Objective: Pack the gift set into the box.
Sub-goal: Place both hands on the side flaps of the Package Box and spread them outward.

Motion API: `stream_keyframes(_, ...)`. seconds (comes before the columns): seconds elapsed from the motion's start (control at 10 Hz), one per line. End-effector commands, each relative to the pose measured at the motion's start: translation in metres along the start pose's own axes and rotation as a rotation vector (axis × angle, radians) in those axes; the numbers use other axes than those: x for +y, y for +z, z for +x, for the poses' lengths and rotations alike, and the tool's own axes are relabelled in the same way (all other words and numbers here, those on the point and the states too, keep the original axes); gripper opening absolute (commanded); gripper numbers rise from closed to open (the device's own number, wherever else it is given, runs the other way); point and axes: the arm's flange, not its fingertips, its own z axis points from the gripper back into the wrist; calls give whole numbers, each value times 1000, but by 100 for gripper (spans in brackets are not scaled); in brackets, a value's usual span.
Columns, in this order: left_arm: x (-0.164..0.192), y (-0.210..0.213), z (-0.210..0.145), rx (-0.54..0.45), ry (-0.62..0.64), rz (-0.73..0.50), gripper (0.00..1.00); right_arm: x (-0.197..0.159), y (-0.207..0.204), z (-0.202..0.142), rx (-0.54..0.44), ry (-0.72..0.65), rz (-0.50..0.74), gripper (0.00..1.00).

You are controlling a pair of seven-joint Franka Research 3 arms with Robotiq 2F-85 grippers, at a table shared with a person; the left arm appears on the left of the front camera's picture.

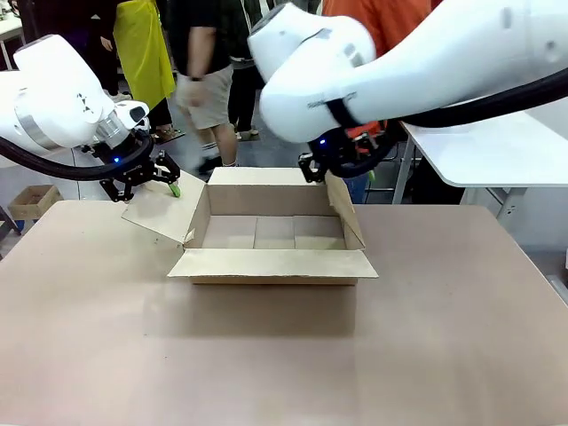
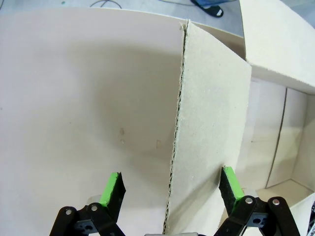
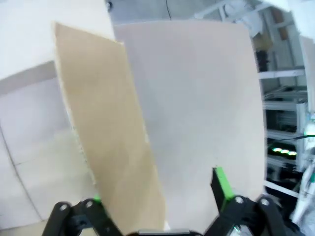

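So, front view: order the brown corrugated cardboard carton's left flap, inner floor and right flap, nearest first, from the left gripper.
1. Left flap, at the left gripper.
2. Inner floor, in the middle.
3. Right flap, on the opposite side.

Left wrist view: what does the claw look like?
The left claw is a black linkage with silver pivot pins and bright green pads. Front view: its arm is glossy white, rounded, with a black cable and a blue wrist light.
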Motion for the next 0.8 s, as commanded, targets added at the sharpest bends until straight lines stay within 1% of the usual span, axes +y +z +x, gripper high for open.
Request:
stream_keyframes(0.0, -1, 2, -1, -9, 13, 15, 100, -48, -26, -7, 39, 2, 181, 100)
stream_keyframes(0.1, -1, 2, -1, -9, 13, 15, 100, -69, -39, -3, 61, 3, 267, 100)
stream_keyframes(0.2, -1, 2, -1, -9, 13, 15, 100, -90, -59, 1, 63, 13, 363, 100)
stream_keyframes(0.3, -1, 2, -1, -9, 13, 15, 100, -108, -76, 2, 74, -12, 462, 100)
stream_keyframes(0.5, -1, 2, -1, -9, 13, 15, 100, -142, -112, -5, 76, -64, 615, 100)
stream_keyframes(0.6, -1, 2, -1, -9, 13, 15, 100, -149, -136, -10, 85, -68, 726, 100)
stream_keyframes(0.7, -1, 2, -1, -9, 13, 15, 100, -137, -160, -13, 146, -64, 832, 100)
